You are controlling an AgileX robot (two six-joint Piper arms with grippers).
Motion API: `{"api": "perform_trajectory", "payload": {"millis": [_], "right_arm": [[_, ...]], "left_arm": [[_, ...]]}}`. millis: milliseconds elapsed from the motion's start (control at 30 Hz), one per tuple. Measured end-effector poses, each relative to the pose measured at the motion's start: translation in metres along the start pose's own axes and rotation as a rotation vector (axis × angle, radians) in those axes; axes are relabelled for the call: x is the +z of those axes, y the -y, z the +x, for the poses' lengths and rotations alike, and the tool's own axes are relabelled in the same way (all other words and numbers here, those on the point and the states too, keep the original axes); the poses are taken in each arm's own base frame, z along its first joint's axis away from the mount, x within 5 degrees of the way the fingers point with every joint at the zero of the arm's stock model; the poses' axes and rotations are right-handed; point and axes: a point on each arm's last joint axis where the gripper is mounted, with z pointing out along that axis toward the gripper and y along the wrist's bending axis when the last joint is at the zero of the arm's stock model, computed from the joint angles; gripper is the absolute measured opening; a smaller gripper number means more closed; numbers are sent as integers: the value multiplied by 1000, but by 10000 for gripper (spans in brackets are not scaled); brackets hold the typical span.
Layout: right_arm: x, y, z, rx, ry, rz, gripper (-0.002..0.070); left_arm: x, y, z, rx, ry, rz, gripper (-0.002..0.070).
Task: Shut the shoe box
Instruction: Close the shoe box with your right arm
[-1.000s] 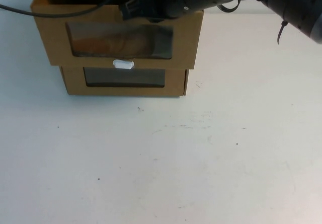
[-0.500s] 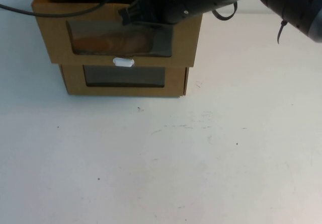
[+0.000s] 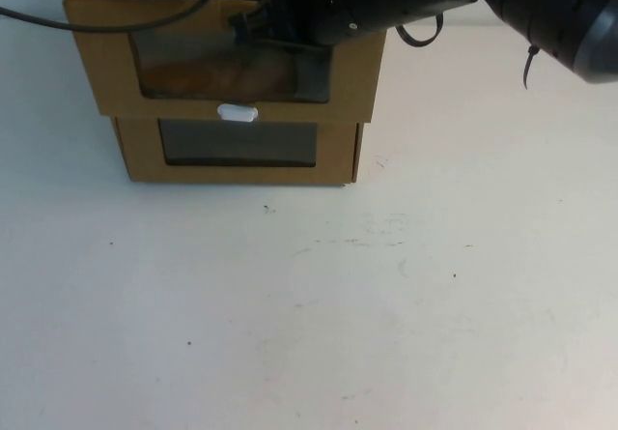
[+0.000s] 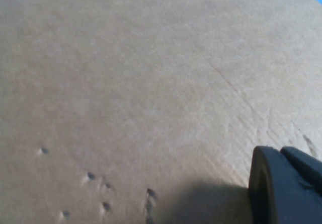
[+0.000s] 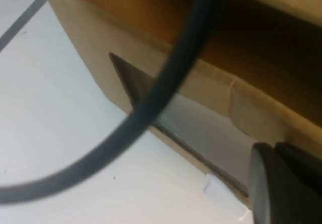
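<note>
The shoe box (image 3: 359, 82) is the upper brown drawer at the back of the table, with a wide window (image 3: 212, 74) and a white oval tab (image 3: 237, 113) under it. Its front stands out a little beyond the box below. My right gripper (image 3: 253, 26) reaches in from the upper right and rests against the top of the drawer front, above the window. The right wrist view shows the drawer front (image 5: 85, 43), the tab (image 5: 221, 194) and the right gripper (image 5: 287, 183). My left gripper (image 4: 287, 183) is right up against plain brown cardboard (image 4: 126, 83); it is out of the high view.
A second brown box (image 3: 333, 155) with its own window lies under the shoe box. A black cable (image 3: 97, 24) crosses the top of the boxes and also shows in the right wrist view (image 5: 166, 83). The white table (image 3: 309, 304) stretches in front.
The drawer front and its white tab have slid back toward the box body, with my right gripper against it and moving the same way.
</note>
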Motion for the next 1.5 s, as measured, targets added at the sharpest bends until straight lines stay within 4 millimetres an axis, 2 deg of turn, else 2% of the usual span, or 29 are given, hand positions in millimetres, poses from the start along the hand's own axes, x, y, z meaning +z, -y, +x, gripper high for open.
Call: {"api": "perform_trajectory", "payload": {"millis": [467, 733, 1233, 1500], "right_arm": [[27, 23, -6, 36, 59, 27, -13], [35, 29, -10, 58, 57, 9, -13], [31, 35, -12, 127, 43, -53, -13], [24, 36, -13, 127, 28, -92, -13]], "left_arm": [[0, 0, 0, 0, -5, 4, -5], [0, 0, 0, 2, -5, 4, -5], [-2, 4, 0, 31, -4, 33, -5], [-28, 24, -14, 113, 39, 28, -5]]}}
